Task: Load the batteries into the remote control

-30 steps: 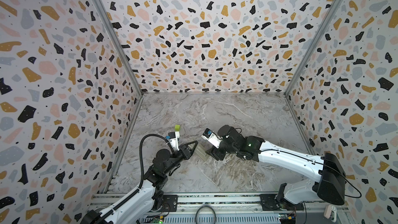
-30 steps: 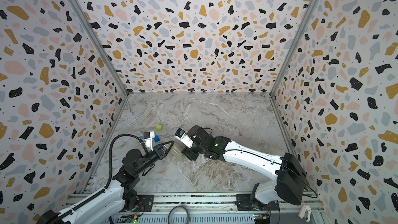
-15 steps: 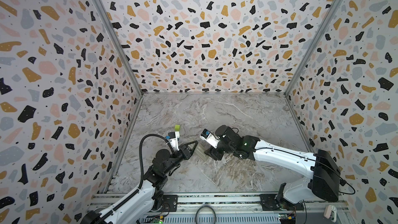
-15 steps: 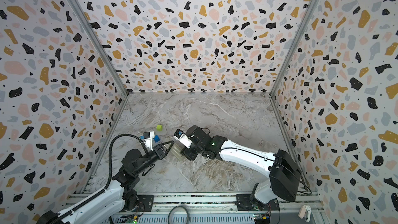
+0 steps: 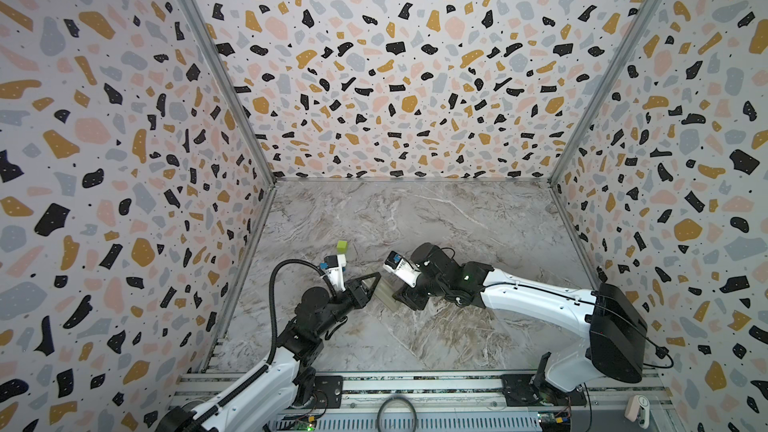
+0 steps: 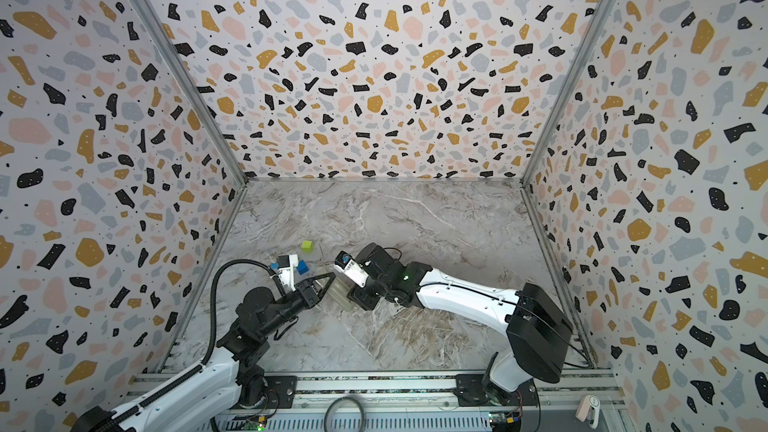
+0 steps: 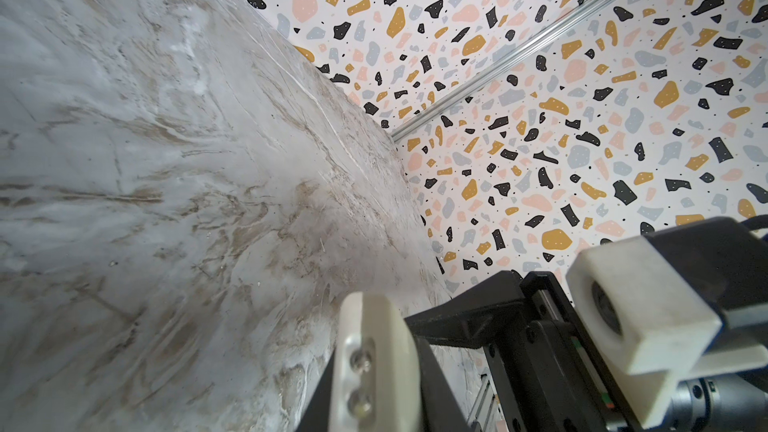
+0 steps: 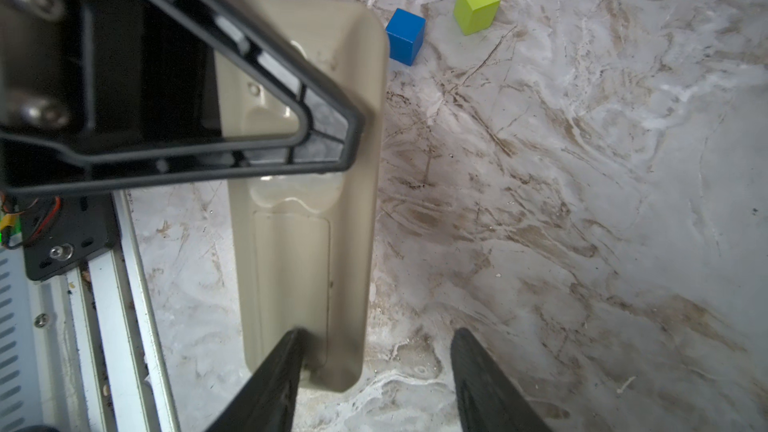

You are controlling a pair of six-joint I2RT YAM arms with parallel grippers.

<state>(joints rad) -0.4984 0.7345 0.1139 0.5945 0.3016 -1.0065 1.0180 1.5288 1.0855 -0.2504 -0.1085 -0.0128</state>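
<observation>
Left gripper (image 5: 371, 283) pinched the remote control (image 8: 307, 251) at its far end, back upward; right gripper (image 8: 378, 334) stood half open, one finger (image 8: 282, 367) touching the near end. It looked light, stiff, smooth, probably slippery: best held across its long edges, clear of the battery cover (image 8: 293, 276). One remote, one blue cube (image 8: 405, 35) and one green cube (image 8: 476, 6) lay beyond; no batteries were visible.

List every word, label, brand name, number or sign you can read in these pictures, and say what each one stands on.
No text can be read anywhere in these views.
On the remote control: plain beige back, nothing printed.
On the blue cube and the green cube: blank faces.
On the small white device by the front rail: any marking is too small to read.
</observation>
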